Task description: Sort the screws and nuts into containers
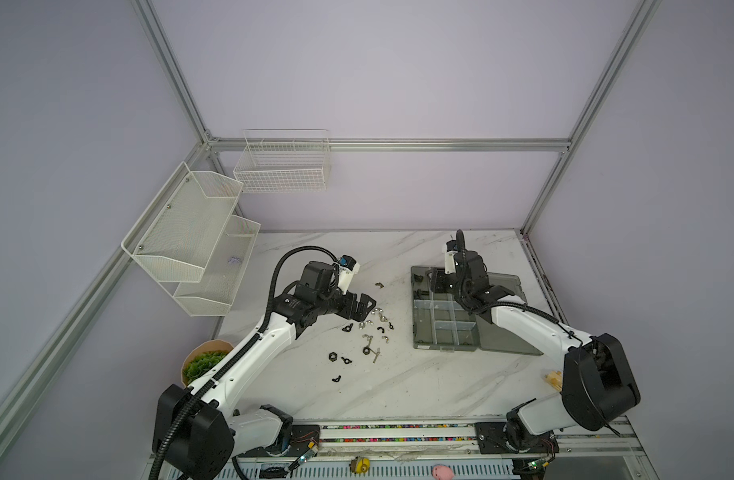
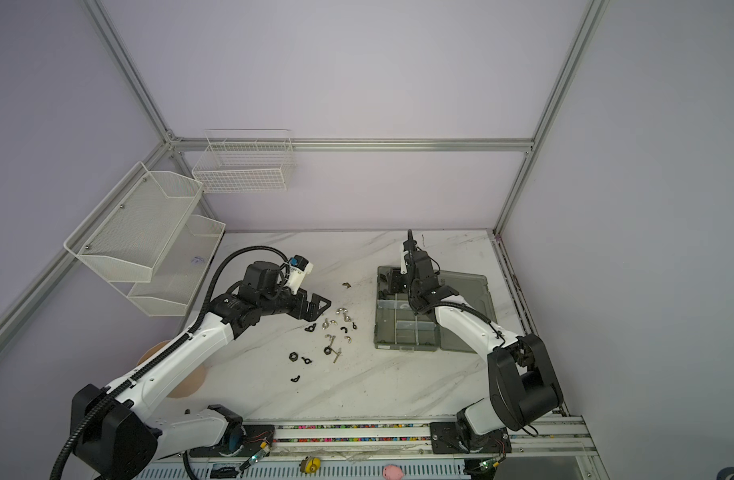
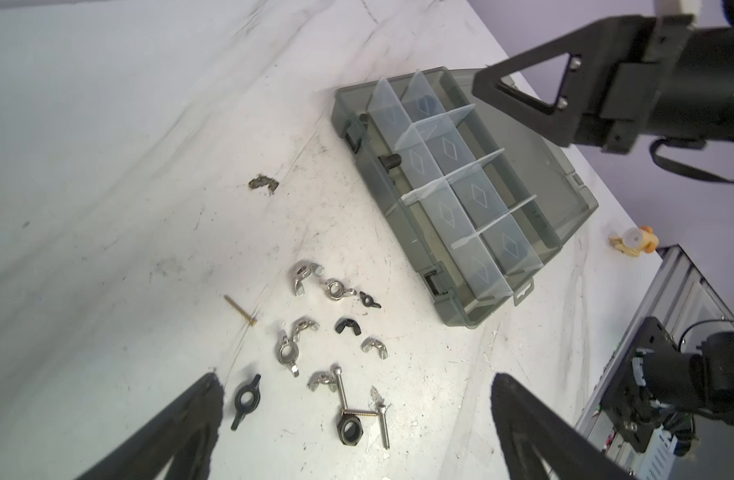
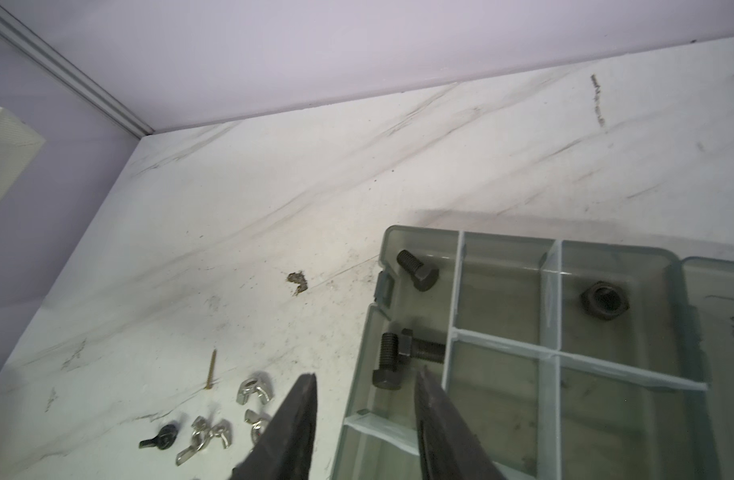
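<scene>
The smoky-grey organizer box [image 1: 415,328] [image 2: 377,328] lies open at the right, its containers split by clear dividers. In the right wrist view three black hex bolts [image 4: 417,270] lie in the box's [image 4: 382,249] long side compartment, and a black hex nut [image 4: 604,300] in another. My right gripper [image 1: 435,279] [image 4: 365,378] hangs open over that side compartment with nothing between its fingers. Loose silver wing nuts [image 3: 305,276], black wing nuts [image 3: 244,401], a black hex nut [image 3: 348,430], silver screws [image 3: 340,390] and a brass screw [image 3: 240,310] lie scattered left of the box. My left gripper [image 1: 367,303] [image 3: 357,378] is open above them.
White mesh shelves [image 1: 190,249] and a white wire basket [image 1: 282,166] hang on the walls at back left. A paper bowl with something green [image 1: 203,365] sits at the table's left edge and a small yellow figure [image 3: 633,241] at its right edge. The box lid [image 1: 506,286] lies open to the right.
</scene>
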Robot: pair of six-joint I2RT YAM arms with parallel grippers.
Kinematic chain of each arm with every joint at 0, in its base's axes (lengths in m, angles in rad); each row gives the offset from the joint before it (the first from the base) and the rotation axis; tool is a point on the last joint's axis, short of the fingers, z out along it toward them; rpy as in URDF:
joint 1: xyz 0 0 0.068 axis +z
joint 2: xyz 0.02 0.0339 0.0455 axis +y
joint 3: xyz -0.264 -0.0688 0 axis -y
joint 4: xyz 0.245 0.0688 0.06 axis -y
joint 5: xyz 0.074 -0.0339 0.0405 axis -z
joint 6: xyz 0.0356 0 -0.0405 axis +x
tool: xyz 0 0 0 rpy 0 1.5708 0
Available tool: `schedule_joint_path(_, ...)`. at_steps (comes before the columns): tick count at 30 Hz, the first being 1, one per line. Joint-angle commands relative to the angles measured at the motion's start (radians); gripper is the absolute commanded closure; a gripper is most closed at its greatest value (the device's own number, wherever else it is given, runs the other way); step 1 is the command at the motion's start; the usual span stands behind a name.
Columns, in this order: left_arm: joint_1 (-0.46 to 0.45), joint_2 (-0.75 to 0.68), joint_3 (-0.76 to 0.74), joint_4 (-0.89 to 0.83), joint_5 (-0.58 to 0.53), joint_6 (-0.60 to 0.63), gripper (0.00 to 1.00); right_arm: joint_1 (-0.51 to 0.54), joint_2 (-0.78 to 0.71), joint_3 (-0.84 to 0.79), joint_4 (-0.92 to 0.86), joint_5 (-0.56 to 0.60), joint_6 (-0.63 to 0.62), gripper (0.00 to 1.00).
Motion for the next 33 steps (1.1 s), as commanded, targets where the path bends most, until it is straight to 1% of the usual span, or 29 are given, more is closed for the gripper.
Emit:
schedule_joint_path(1, 0.003, -0.118, -0.099, -0.054, -0.044, -0.19, 0.0, 0.092, -0.006, -0.032, 0.083, 0.033, 0.063, 0.57)
schedule_joint_path(3, 0.004, -0.188, -0.132, -0.082, -0.059, -0.243, 0.0, 0.158, 0.007, -0.043, 0.119, 0.047, 0.073, 0.57)
schedule_joint_path(6, 0.007, -0.281, -0.127, -0.207, -0.162, -0.318, 0.0, 0.25, 0.052, -0.067, 0.201, 0.041, 0.081, 0.57)
schedule_joint_path(8, 0.009, -0.314, -0.113, -0.307, -0.231, -0.353, 0.0, 0.305, 0.103, -0.07, 0.241, 0.034, 0.078, 0.57)
schedule_joint_path(10, 0.01, -0.318, -0.104, -0.387, -0.27, -0.397, 0.0, 0.355, 0.154, -0.056, 0.254, 0.034, 0.062, 0.57)
schedule_joint_path(12, 0.01, -0.306, -0.091, -0.451, -0.271, -0.425, 0.0, 0.406, 0.199, -0.042, 0.271, 0.045, 0.049, 0.57)
schedule_joint_path(16, 0.01, -0.285, -0.068, -0.545, -0.19, -0.476, 0.01, 0.514, 0.308, 0.013, 0.328, 0.028, 0.021, 0.57)
schedule_joint_path(19, 0.01, -0.346, -0.05, -0.637, -0.175, -0.48, 0.0, 0.582, 0.418, 0.098, 0.301, 0.022, 0.006, 0.58)
schedule_joint_path(22, 0.01, -0.457, -0.028, -0.727, -0.214, -0.492, 0.0, 0.648, 0.488, 0.169, 0.274, 0.054, -0.029, 0.59)
schedule_joint_path(25, 0.011, -0.514, -0.026, -0.757, -0.222, -0.513, 0.0, 0.674, 0.533, 0.215, 0.265, 0.047, -0.032, 0.59)
schedule_joint_path(29, 0.011, -0.508, -0.028, -0.745, -0.213, -0.524, 0.01, 0.691, 0.593, 0.292, 0.173, 0.059, -0.06, 0.59)
schedule_joint_path(33, 0.011, -0.525, -0.01, -0.744, -0.248, -0.522, 0.0, 0.724, 0.623, 0.349, 0.074, 0.128, -0.088, 0.58)
